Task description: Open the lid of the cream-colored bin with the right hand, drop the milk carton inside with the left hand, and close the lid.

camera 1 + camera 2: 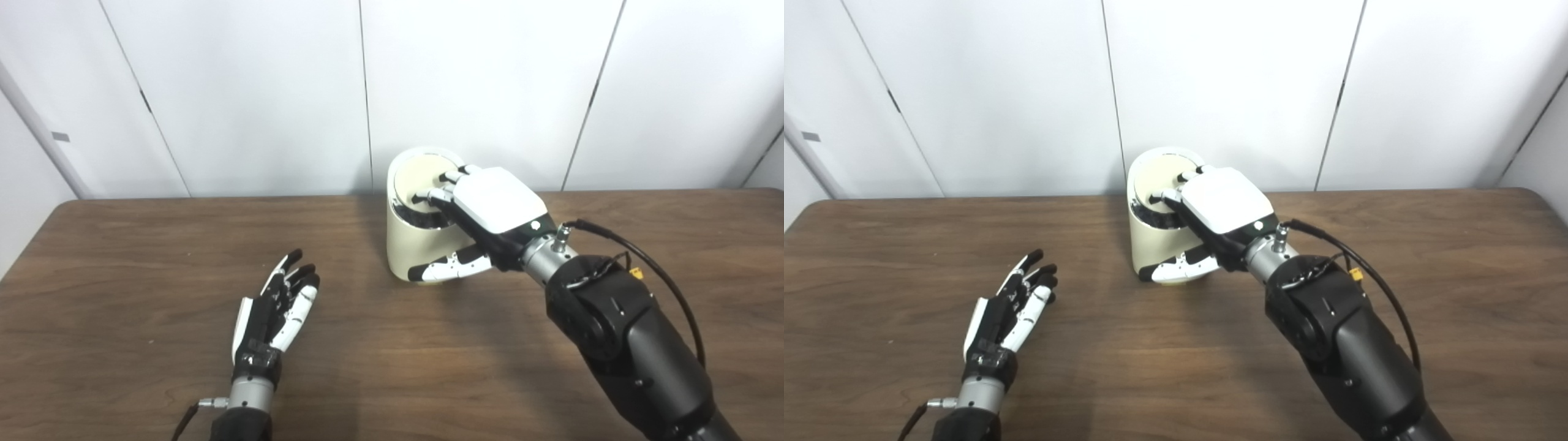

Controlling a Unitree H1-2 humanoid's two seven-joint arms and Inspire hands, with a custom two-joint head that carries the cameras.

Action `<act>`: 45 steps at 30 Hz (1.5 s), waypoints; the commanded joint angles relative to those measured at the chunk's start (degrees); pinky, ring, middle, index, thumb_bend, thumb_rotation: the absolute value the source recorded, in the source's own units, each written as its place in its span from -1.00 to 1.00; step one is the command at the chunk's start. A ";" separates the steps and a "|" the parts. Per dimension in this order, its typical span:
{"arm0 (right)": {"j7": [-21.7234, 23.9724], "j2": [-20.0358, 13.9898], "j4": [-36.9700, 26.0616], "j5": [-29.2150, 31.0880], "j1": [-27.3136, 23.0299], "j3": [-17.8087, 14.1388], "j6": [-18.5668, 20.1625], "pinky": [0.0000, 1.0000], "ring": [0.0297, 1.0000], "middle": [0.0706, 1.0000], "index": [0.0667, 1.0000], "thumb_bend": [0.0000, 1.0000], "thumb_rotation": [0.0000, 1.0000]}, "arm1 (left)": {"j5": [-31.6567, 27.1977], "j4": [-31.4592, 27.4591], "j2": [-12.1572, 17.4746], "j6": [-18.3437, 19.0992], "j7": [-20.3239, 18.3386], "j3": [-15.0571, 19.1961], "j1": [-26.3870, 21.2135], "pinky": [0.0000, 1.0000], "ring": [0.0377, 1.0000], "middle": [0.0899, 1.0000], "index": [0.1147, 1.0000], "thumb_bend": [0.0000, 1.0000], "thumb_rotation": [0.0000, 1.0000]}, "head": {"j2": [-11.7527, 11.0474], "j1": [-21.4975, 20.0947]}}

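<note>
Fingers (436,196) of the right hand (490,211) lie across the top of the cream-colored bin (416,245) in the left eye view, their dark tips pressing on the lid (422,174), which is shut, and a glossy dark band shows along its near side. The thumb stretches along the bin's lower front wall, so the hand clasps the bin between top and side. The bin stands near the far edge of the counter (122,257), about midway between its far corners. The left hand (272,312) hovers or rests near the near edge, toward the near left corner, palm turned inward, fingers spread and holding nothing. No milk carton shows on the counter.

From the right eye view, the right hand (1219,205) again covers the bin (1157,245), fingers (1170,197) on the closed lid (1160,171) and thumb low on the front wall. The left hand (1007,312) lies well apart from the bin, open and bare, toward the near left corner of the counter (1458,257). A black cable loops beside the right wrist.
</note>
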 commanded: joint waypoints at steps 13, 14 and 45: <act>1.43 -0.40 1.91 0.46 -1.09 -0.90 -1.28 0.91 0.77 0.42 0.68 0.15 0.65 | 0.86 -1.85 -0.52 -0.60 1.12 -0.26 -1.71 0.59 0.66 0.66 0.88 -0.05 0.16 | 0.36 0.41; 1.77 -0.35 1.89 0.48 -1.06 -0.93 -1.10 0.92 0.78 0.43 0.68 0.16 0.65 | 0.90 -1.87 -0.52 -0.57 1.13 -0.27 -1.73 0.59 0.67 0.66 0.88 -0.05 0.16 | 0.33 0.43; -5.23 0.03 -7.95 0.48 7.14 -12.61 -0.44 0.85 0.96 0.77 0.86 0.15 0.63 | 0.51 -3.37 0.60 0.00 0.40 0.41 -0.71 0.54 0.63 0.64 0.82 -0.10 0.04 | 0.71 0.45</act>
